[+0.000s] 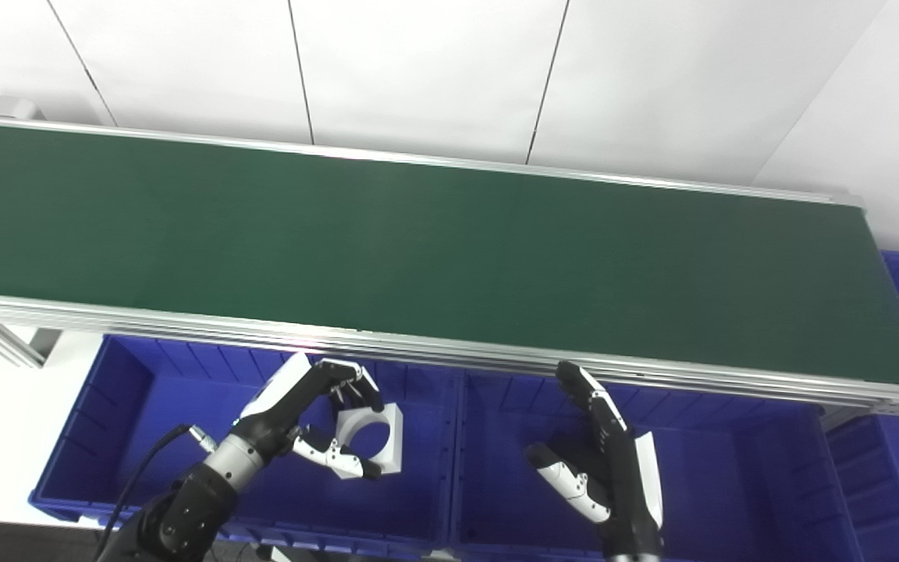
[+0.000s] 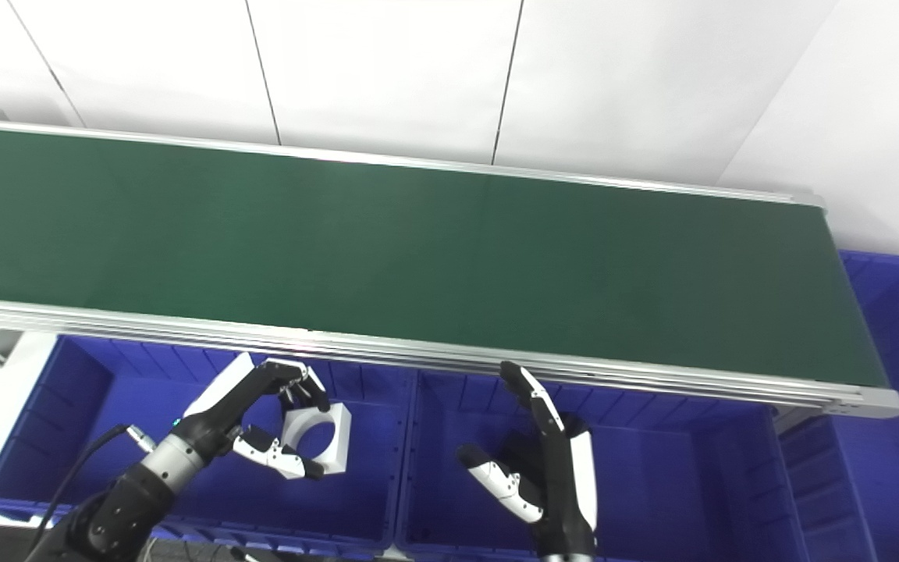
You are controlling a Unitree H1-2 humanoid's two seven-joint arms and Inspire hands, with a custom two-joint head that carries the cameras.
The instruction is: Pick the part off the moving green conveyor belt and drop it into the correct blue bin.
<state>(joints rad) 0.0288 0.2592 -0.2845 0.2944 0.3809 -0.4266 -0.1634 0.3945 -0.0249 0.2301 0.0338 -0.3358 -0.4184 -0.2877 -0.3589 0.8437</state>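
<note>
Left eye view: left robot hand (image 1: 317,421) around white part (image 1: 375,437).

belt (image 1: 434,242): matt green | rails (image 1: 418,351): brushed metal | bins (image 1: 730,468): glossy blue plastic | part (image 1: 375,437): smooth white

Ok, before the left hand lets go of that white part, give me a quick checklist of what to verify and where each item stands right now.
1. Left hand has the white part between fingers and thumb: ok.
2. Part is over the left blue bin, not the belt: ok.
3. Part is clear of the divider to the right blue bin: ok.
4. Right hand is open, holding nothing, out of the drop path: ok.
5. Green conveyor belt shows no other part waiting: ok.
6. Left bin is the correct one for this part: cannot tell.
</note>
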